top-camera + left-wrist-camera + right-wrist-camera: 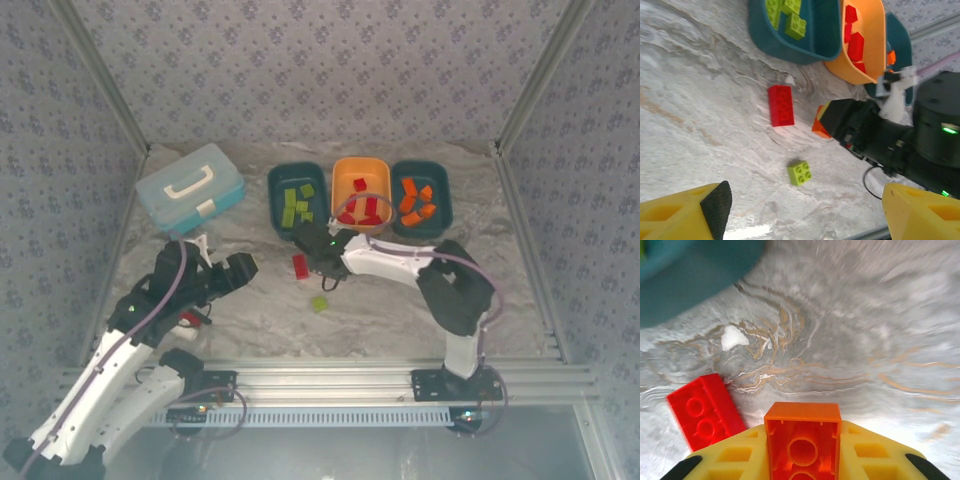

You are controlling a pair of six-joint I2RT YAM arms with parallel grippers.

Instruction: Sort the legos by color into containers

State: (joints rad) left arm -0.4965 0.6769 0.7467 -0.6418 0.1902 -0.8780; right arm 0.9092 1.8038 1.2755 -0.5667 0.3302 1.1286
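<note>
The right gripper [802,462] is clamped on an orange brick [802,440] over the marbled grey tabletop [865,340], just beside a loose red brick [705,410]. The left gripper [805,215] has its fingers apart. Behind them stand three tubs [361,160], holding green, red and orange bricks, before walls [300,70] of grey flowered paper.

The top camera looks down from above and behind the arm bases [447,382], taking in the whole table [400,300]. The left wrist camera sits low at the near left, facing far right across the table. The right wrist camera hangs very close over the table, facing down. All three share the red brick [301,265]; the first two also share the green brick [319,303] and orange tub [361,161].
</note>
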